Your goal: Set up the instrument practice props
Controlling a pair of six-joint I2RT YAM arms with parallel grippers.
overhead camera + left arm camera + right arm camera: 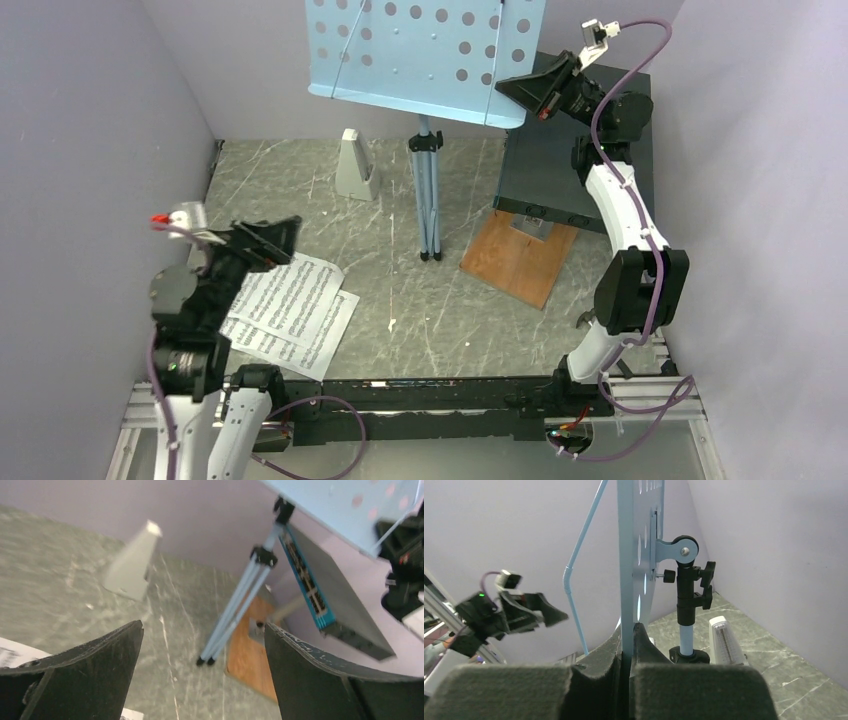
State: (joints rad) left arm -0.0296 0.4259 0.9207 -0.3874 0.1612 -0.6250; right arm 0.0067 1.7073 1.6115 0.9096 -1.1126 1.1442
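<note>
**A:** Our right claw (pixel 628 630) is clenched on the music stand (pixel 420 50). Its jaws pinch the blue perforated plate edge-on, near the lower corner.

**B:** And our left claw (pixel 265 240)?

**A:** Released, jaws wide, nothing between them. The sheet-music pages (pixel 295 300) lie overlapping on the table just beneath and beside it.

**B:** Then we judge the step is steadying the plate so pages can go up. We should keep that pinch square and move slowly. The tripod legs (pixel 428 190) stand nearly folded together, so a sideways pull could topple it.

**A:** Agreed. Beyond the left claw the metronome (pixel 353 165) stands upright, near those legs but apart from them.

**B:** Below the right claw sits a dark box (pixel 545 170) on a wooden board (pixel 520 260).

**A:** The table (pixel 450 320) is grey and marbled. Lilac walls (pixel 90 150) close in on 3 sides, so we have little room to swing.
</note>
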